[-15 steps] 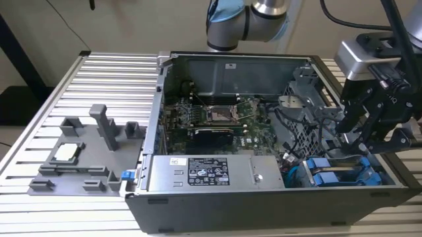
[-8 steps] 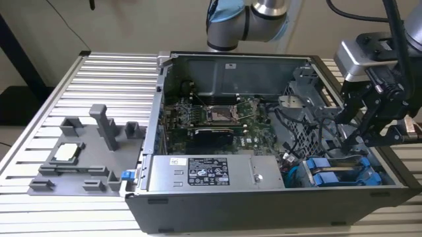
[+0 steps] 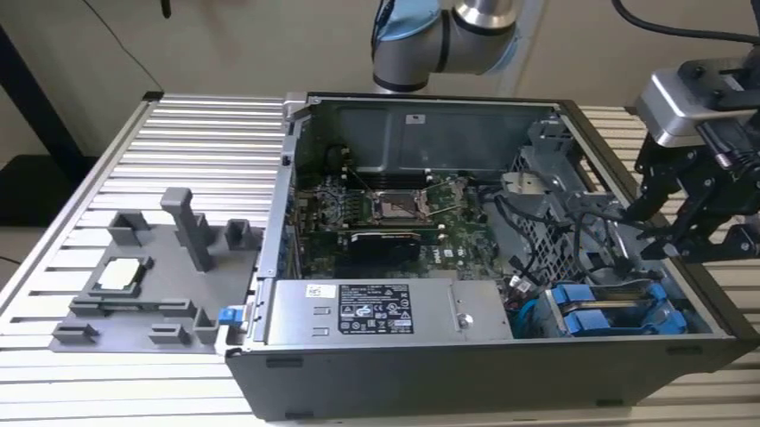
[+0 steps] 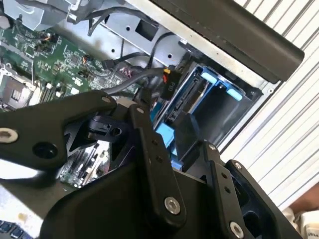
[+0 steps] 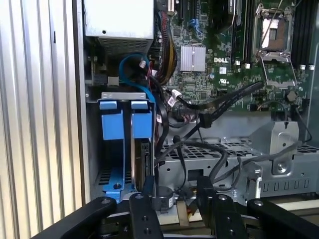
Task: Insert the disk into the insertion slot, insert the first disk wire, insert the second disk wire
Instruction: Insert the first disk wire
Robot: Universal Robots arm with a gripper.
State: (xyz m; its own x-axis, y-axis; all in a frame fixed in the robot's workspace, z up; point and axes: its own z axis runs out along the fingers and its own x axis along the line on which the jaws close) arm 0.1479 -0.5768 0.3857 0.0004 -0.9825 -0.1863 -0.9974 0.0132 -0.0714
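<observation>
Blue plastic-framed disk (image 5: 141, 124) upright in steel cage (image 5: 119, 95) | matte black pincer (image 5: 175, 189) parted, gripping nothing

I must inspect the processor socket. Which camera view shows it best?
The first wrist view: the processor socket sits close and almost square-on, its metal frame clear. The exterior view has the whole socket too, but farther off. The second wrist view catches a part of it at the picture's edge.
</observation>
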